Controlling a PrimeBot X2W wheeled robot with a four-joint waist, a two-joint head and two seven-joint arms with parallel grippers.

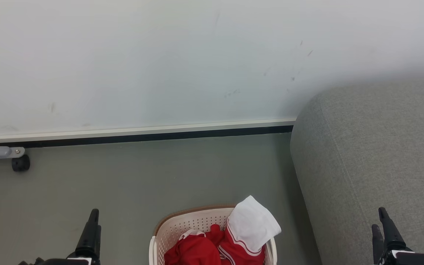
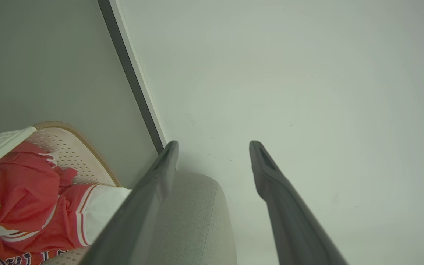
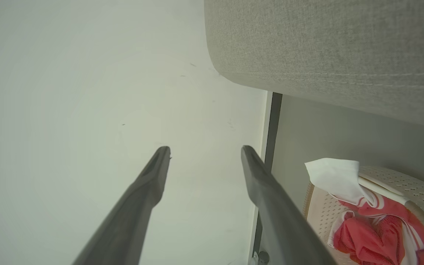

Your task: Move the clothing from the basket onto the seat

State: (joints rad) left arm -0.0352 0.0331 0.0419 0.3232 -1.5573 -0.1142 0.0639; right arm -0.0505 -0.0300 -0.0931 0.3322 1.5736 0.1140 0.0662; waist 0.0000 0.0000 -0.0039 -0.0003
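Note:
The cream basket (image 1: 177,230) stands on the floor at the bottom centre of the head view, holding the red clothing (image 1: 204,248); one garment's white inner side (image 1: 252,222) sticks up over the right rim. The grey seat (image 1: 374,154) fills the right side. My left gripper (image 1: 93,217) rises at the lower left, left of the basket, and my right gripper (image 1: 379,219) at the lower right, over the seat. Both are open and empty: the left wrist view shows the left gripper (image 2: 214,143) with basket (image 2: 68,143) and clothing (image 2: 20,191), the right wrist view the right gripper (image 3: 205,149) with basket (image 3: 410,186) and clothing (image 3: 366,235).
A pale wall (image 1: 160,55) with a white and black skirting strip (image 1: 142,133) runs behind the grey floor (image 1: 160,173). A grey bracket with a black caster (image 1: 20,162) sits at the far left by the wall.

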